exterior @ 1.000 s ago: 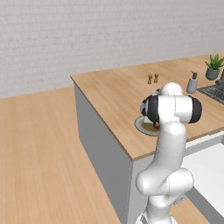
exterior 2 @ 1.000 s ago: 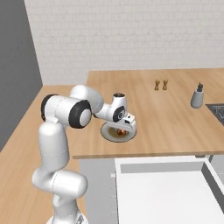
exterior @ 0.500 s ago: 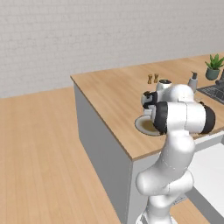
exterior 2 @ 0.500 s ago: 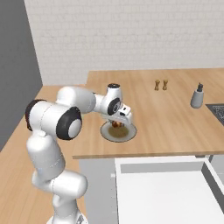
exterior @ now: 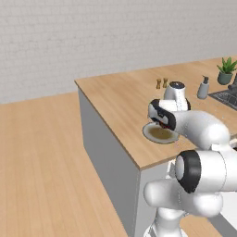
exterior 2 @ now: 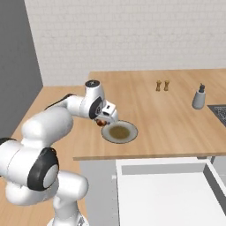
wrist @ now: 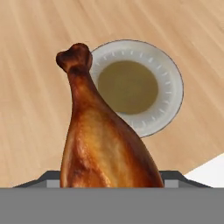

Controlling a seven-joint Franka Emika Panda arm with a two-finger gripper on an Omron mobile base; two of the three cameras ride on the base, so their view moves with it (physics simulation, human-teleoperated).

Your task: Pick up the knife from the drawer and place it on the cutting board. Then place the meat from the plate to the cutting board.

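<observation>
Over the light wood counter [exterior 2: 176, 110], our white arm's two-finger gripper [exterior 2: 102, 122] is clamped on the brown and reddish drumstick-shaped meat [wrist: 103, 144], lifted clear of the round grey plate [wrist: 168, 74], which sits below with only a brownish smear at its centre. We judge the carry to the cutting board to be the step in hand; we cannot place the board from here. To do it well, we would keep the drumstick level and high enough to clear the plate's rim, then lower it flat before letting go. Against a second ago, the arm has swung its elbow round and the gripper has drawn back from over the plate toward the counter's near-left side.
</observation>
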